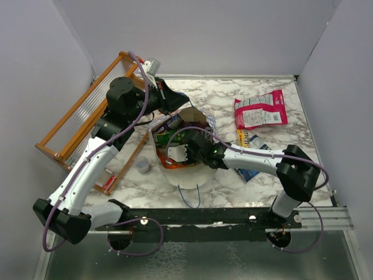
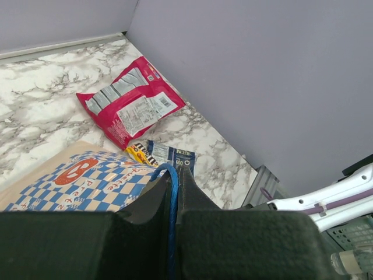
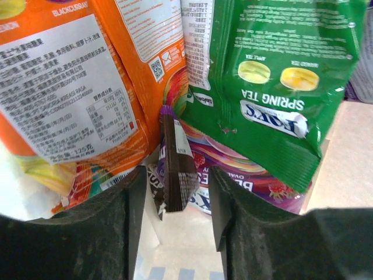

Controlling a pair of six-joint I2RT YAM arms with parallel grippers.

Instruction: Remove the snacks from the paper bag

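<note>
The paper bag (image 1: 185,175) lies open in the middle of the table, its checkered outside in the left wrist view (image 2: 87,181). My left gripper (image 1: 168,100) (image 2: 176,175) is shut on the bag's blue string handle (image 2: 172,192). My right gripper (image 1: 197,150) (image 3: 176,182) is inside the bag, open, with a dark brown-purple wrapper (image 3: 178,166) standing between its jaws. Around it are an orange packet (image 3: 76,87), a green packet (image 3: 268,76) and a purple packet (image 3: 250,181). Outside lie the pink-red pouch (image 1: 260,109) (image 2: 131,105), a yellow bar (image 1: 247,139) (image 2: 139,154) and a blue packet (image 1: 249,172) (image 2: 175,156).
An orange wooden rack (image 1: 76,125) stands at the left by the left arm. A small grey-blue cup (image 1: 143,166) sits just left of the bag. The bag's second blue handle (image 1: 189,198) hangs toward the near edge. Grey walls enclose the table.
</note>
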